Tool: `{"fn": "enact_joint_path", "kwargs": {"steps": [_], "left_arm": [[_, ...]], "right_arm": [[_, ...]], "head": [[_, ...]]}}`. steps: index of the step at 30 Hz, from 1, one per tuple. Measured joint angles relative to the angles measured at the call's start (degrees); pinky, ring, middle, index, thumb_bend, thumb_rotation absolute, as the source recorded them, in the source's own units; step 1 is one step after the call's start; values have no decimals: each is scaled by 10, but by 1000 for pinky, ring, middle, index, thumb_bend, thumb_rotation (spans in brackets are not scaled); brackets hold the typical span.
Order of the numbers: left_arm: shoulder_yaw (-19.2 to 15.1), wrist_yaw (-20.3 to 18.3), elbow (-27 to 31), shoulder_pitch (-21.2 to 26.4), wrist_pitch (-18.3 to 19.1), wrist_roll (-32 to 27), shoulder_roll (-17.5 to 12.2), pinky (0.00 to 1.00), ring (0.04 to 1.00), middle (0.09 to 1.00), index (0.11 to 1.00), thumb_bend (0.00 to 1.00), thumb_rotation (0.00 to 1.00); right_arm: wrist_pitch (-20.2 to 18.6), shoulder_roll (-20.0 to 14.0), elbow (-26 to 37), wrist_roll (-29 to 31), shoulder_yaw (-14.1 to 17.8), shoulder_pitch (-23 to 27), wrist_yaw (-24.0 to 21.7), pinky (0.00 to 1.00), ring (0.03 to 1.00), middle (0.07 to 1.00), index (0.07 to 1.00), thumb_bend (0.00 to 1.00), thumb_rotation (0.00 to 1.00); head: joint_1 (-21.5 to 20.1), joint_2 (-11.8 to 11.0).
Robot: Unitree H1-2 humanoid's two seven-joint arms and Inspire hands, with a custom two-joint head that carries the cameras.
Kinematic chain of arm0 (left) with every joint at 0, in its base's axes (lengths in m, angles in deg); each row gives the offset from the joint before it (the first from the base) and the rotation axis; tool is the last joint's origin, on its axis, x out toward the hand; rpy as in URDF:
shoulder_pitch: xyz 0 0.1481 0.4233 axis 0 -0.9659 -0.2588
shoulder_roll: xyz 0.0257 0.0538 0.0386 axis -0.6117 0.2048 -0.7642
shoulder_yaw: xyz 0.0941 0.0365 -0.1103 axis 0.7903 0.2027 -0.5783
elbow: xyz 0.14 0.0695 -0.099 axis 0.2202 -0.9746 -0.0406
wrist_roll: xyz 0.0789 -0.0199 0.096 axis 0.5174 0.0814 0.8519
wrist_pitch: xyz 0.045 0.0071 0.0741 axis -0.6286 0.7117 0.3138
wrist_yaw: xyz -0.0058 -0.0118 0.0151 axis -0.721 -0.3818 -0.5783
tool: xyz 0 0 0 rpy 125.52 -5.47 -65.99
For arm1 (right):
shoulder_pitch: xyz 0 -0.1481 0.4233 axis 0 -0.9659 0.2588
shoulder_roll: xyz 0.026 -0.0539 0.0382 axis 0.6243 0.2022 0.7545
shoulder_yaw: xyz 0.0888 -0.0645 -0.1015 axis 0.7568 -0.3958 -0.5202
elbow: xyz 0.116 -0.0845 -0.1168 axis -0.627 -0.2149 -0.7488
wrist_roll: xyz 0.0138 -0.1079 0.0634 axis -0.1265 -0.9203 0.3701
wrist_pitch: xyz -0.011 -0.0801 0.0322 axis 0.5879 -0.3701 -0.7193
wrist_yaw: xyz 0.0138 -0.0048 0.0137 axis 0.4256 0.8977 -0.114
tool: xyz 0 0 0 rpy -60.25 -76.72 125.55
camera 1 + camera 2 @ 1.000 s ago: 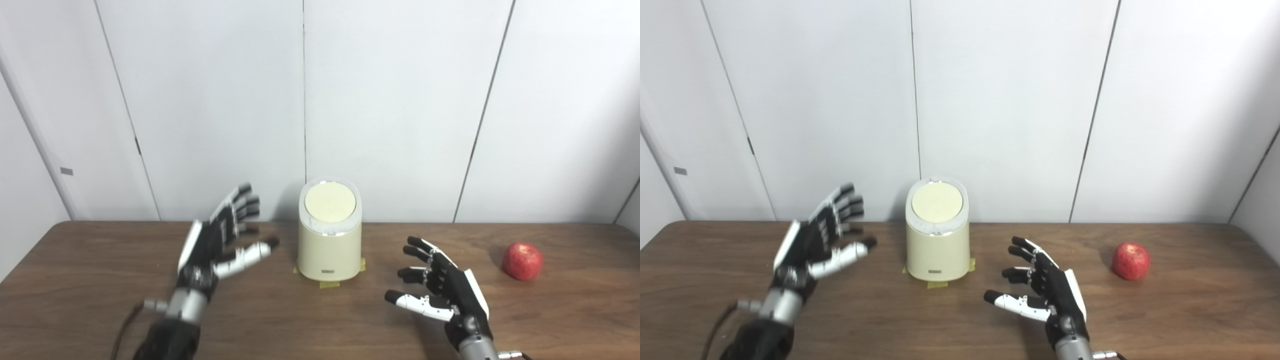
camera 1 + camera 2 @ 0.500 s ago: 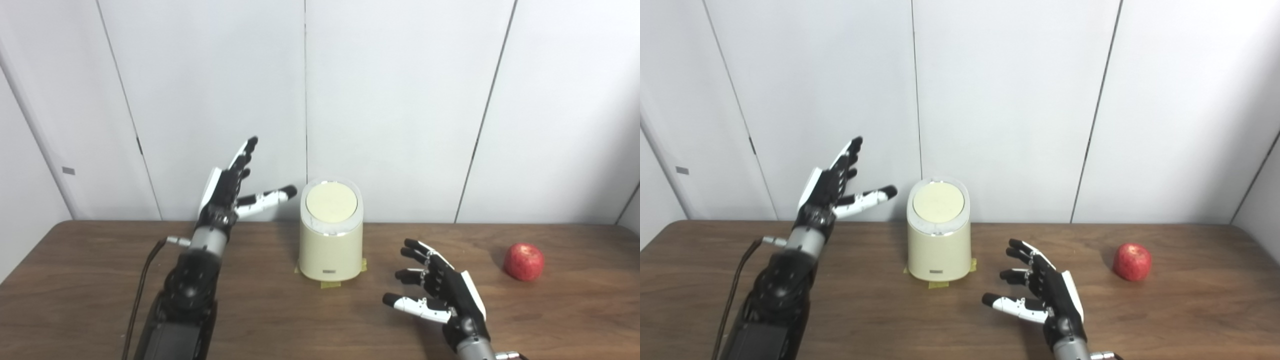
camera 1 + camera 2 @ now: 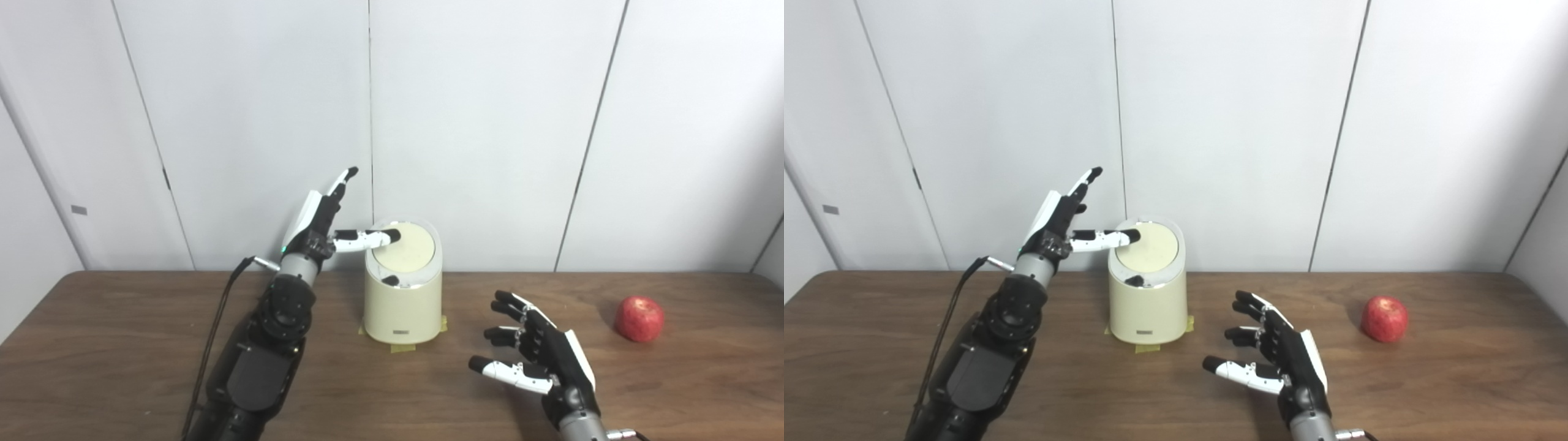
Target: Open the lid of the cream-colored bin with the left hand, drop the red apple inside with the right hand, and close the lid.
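The left robot hand [image 3: 320,228] is spread and empty, raised at the far left of the cream-colored bin [image 3: 402,306]; since a second ago it has moved toward the bin, and its thumb now reaches over the lid [image 3: 409,246]. Whether it touches, I cannot tell. The lid lies shut. The right robot hand [image 3: 547,360] is unchanged, spread and empty, near the desk [image 3: 110,343] front. The red apple [image 3: 639,318] sits far right, untouched.
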Motion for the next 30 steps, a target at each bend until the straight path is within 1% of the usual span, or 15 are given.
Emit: {"fn": "enact_joint_path", "kwargs": {"steps": [4,8,11,17,21,23,24,26,27,29,30], "left_arm": [[11,2,-21,10,-2,8,4,899,1000,1000,1000,925,226],[28,6,-38,13,0,26,8,881,1000,1000,1000,947,253],[38,7,-38,14,8,42,9,843,1000,1000,1000,944,252],[55,11,-38,14,28,71,9,844,1000,1000,1000,913,206],[69,10,-36,14,44,94,7,833,1000,1000,1000,931,198],[89,11,-34,14,55,120,1,818,1000,1000,1000,914,167],[99,13,-31,15,67,137,-2,805,988,1000,1000,897,126],[131,20,-27,20,94,188,-10,795,980,1000,1000,862,42],[147,23,-25,24,110,214,-14,793,973,1000,1000,843,17],[172,30,-14,32,133,258,-19,805,974,1000,1000,831,4],[183,32,-9,35,139,275,-20,793,965,999,1000,812,1]], "right_arm": [[0,3,3,0,0,0,0,596,629,798,786,783,115],[-1,3,4,0,0,0,1,589,634,798,783,794,134],[-2,4,7,0,0,-1,1,590,636,800,785,797,148],[-6,6,16,-4,-2,-2,2,562,629,797,785,788,160],[-7,8,16,-4,-2,-2,4,565,630,796,785,785,163],[-7,9,16,-4,-2,-2,4,561,628,795,784,783,160],[-7,9,16,-4,-2,-2,4,558,625,794,784,785,163],[-6,9,16,-4,-2,-2,4,547,623,790,784,786,170],[-6,9,16,-4,-2,-1,4,540,620,788,783,787,170],[-6,9,16,-4,-2,-1,4,537,619,787,782,786,163],[-6,9,16,-4,-1,-1,4,540,618,786,780,786,155]], "head": [[-3,1],[-5,3],[-5,3],[-9,5],[-11,6],[-11,6],[-11,6],[-11,7],[-11,7],[-11,7],[-11,8]]}}
